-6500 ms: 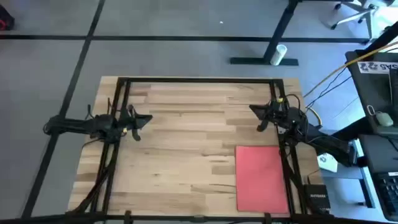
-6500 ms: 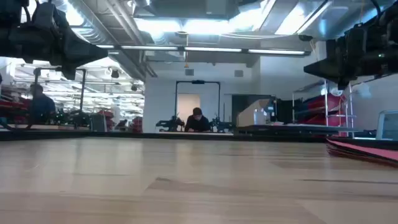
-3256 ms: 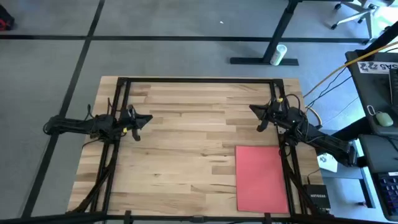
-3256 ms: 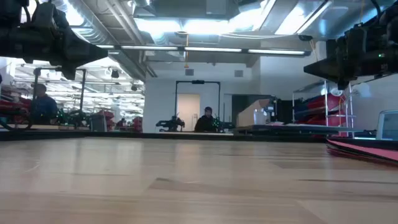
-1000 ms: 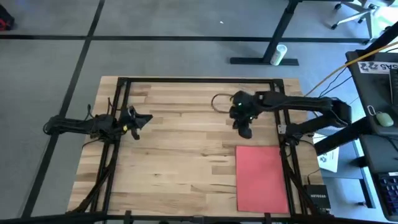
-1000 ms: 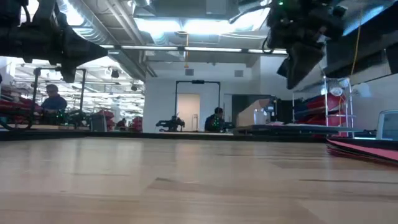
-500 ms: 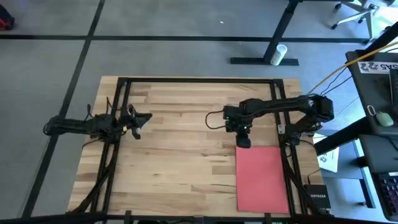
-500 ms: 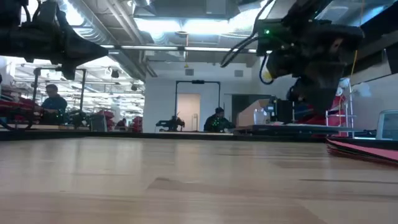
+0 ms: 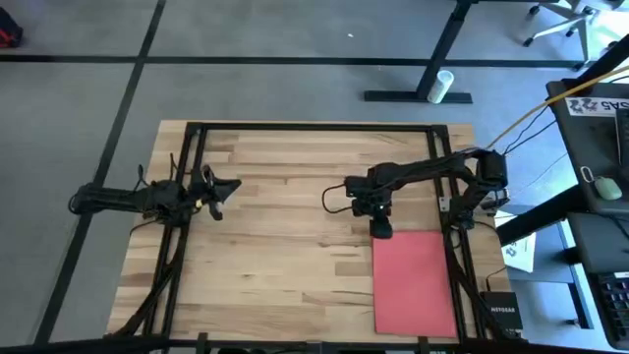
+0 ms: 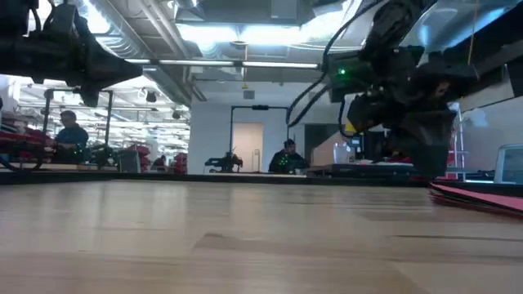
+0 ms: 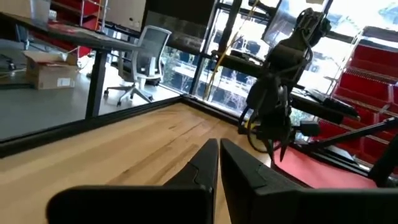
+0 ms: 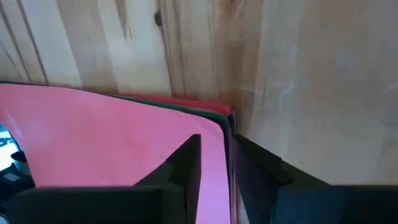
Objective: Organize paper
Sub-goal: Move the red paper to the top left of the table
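A stack of paper (image 9: pixel 415 280) lies flat at the table's near right. Its top sheet is pink (image 12: pixel 112 137), and green and red edges (image 12: pixel 186 102) peek out at the far side. My right gripper (image 9: pixel 380 228) points down over the stack's far left corner, low over the table in the low view (image 10: pixel 431 167). Its fingers are slightly apart (image 12: pixel 216 149). My left gripper (image 9: pixel 231 187) waits at the table's left, raised and shut (image 11: pixel 217 149), far from the paper. My right gripper's fingertips (image 12: pixel 193 149) stand on either side of the far edge of the stack, at its far left corner (image 12: pixel 225 118), coming from above. I cannot tell whether they touch the paper. The stack lies flat on the table.
A black frame (image 9: pixel 314 128) runs along the far edge and down both sides of the table. Bare wood (image 9: pixel 275 256) spreads over the middle and left. A small white tag (image 9: pixel 518 256) and a black box (image 9: pixel 501 315) sit off the right edge.
My right gripper has gone toward the table's near edge and down, from above the middle right of the table to the far left corner of the paper stack. The paper has not moved.
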`<state>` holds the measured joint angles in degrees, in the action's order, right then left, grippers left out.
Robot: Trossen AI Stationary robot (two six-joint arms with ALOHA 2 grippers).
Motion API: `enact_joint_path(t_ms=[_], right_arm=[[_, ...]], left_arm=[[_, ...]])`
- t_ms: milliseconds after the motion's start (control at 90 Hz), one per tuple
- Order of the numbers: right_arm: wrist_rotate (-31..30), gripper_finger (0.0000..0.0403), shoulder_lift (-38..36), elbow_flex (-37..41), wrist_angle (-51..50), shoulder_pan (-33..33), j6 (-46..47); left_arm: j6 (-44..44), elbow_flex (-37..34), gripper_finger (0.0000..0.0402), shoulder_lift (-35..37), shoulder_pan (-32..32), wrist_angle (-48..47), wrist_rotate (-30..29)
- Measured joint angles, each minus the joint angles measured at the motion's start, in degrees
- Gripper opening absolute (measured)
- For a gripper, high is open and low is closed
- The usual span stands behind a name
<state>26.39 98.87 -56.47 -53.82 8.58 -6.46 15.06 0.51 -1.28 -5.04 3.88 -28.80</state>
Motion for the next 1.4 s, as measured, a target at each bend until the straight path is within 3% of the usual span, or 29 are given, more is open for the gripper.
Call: enact_joint_path(t_ms=[378, 733, 1267, 1400], right_arm=[[0.02, 0.0074, 0.81, 0.0, 0.41, 0.0, -0.99], [1.22, 0.0003, 0.81, 0.0, 1.38, 0.0, -1.55], [1.22, 0.0, 0.81, -1.89, 1.3, 0.0, -2.14], [-2.19, 0.0, 0.81, -5.61, 1.49, 0.02, -3.94]], left_arm=[[2.91, 0.0, 0.0, 0.0, 0.0, -0.04, 0.02], [4.25, 0.0, 0.0, 0.0, 0.0, -0.11, 0.04], [4.5, 0.01, 0.0, 0.0, 0.0, -0.15, 0.05], [4.52, 0.01, 0.0, 0.0, -0.05, -0.15, 0.07]])
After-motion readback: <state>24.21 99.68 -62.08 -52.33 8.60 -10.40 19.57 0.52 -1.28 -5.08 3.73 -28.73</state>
